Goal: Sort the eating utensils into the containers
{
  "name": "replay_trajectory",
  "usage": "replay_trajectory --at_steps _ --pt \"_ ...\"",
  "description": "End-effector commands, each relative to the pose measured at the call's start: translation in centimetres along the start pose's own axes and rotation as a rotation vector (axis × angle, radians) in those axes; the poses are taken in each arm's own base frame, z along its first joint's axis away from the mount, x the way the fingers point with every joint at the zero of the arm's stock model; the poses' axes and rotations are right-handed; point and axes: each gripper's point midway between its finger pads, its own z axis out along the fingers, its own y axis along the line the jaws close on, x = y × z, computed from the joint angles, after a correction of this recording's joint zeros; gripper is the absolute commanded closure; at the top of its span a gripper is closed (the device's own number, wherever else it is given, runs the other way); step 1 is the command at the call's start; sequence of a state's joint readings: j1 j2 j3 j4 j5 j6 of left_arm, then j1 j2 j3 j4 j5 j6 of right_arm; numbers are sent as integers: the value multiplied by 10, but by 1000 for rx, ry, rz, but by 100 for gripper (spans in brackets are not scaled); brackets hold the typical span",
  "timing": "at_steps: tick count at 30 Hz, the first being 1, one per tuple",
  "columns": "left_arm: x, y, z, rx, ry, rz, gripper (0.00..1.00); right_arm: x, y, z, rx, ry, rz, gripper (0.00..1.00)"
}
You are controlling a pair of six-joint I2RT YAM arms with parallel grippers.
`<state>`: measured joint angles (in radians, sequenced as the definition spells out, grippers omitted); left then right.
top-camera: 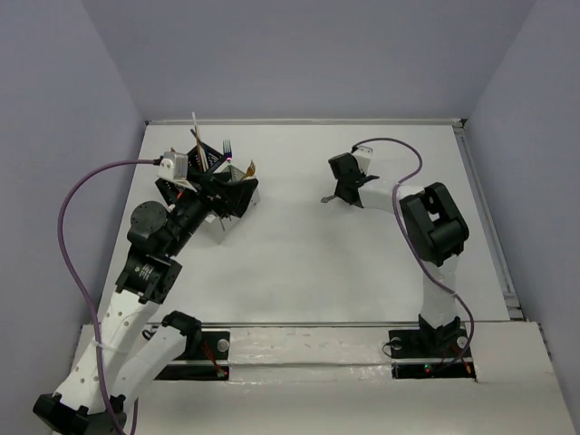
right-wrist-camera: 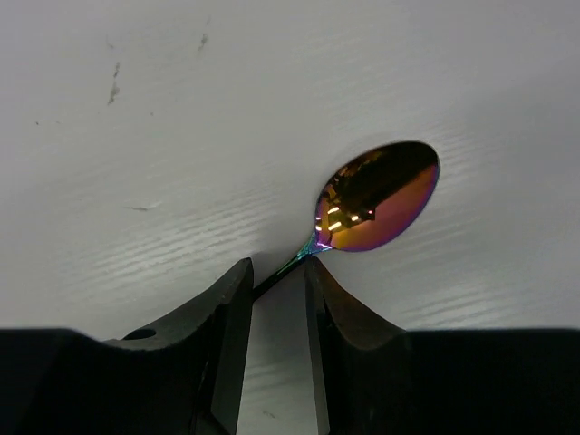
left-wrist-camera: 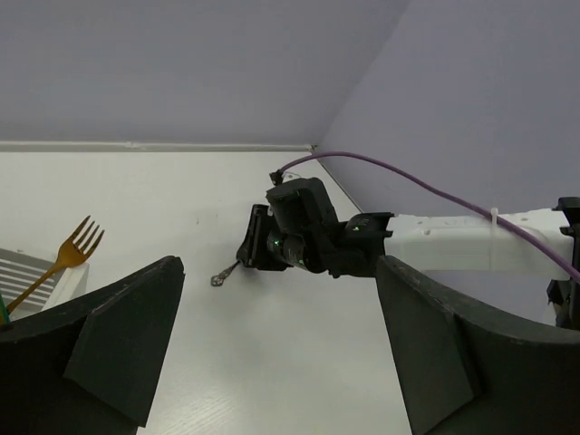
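Observation:
An iridescent spoon (right-wrist-camera: 381, 198) lies on the white table (top-camera: 299, 263). My right gripper (right-wrist-camera: 276, 267) is down over the spoon's thin neck, one finger on each side with a narrow gap between them. In the top view the right gripper (top-camera: 344, 193) sits right of centre, and the spoon's handle end (top-camera: 326, 199) pokes out to its left. My left gripper (top-camera: 237, 192) hangs open and holds nothing, just beside the black container (top-camera: 204, 161). Several utensils stand in that container. An orange fork (left-wrist-camera: 71, 256) rises from the white slotted container (left-wrist-camera: 32, 275).
Table walls (top-camera: 299, 120) close off the back and sides. A purple cable (top-camera: 72, 208) loops off the left arm, and another cable (left-wrist-camera: 408, 177) runs along the right arm. The right arm (left-wrist-camera: 308, 236) shows across the table in the left wrist view.

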<state>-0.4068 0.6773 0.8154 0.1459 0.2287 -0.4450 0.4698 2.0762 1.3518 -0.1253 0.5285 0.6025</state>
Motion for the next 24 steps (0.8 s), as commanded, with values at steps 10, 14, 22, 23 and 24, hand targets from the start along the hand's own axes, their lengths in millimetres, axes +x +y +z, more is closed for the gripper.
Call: replay_trajectory --at_steps 10,14,22,23,24 --pt "-15 -10 1 37 -57 16 2 58 -55 -35 -28 200 -323 71" --pt "-11 -8 3 33 -45 14 2 72 -55 -33 -34 247 -311 63" --pt "4 -3 14 30 15 -8 1 69 -62 -45 -64 180 -265 93" --pt "4 -3 14 29 16 -10 1 61 -60 -49 -75 162 -266 93" --pt "6 -1 15 21 27 -16 1 54 -58 -54 -93 137 -266 93"
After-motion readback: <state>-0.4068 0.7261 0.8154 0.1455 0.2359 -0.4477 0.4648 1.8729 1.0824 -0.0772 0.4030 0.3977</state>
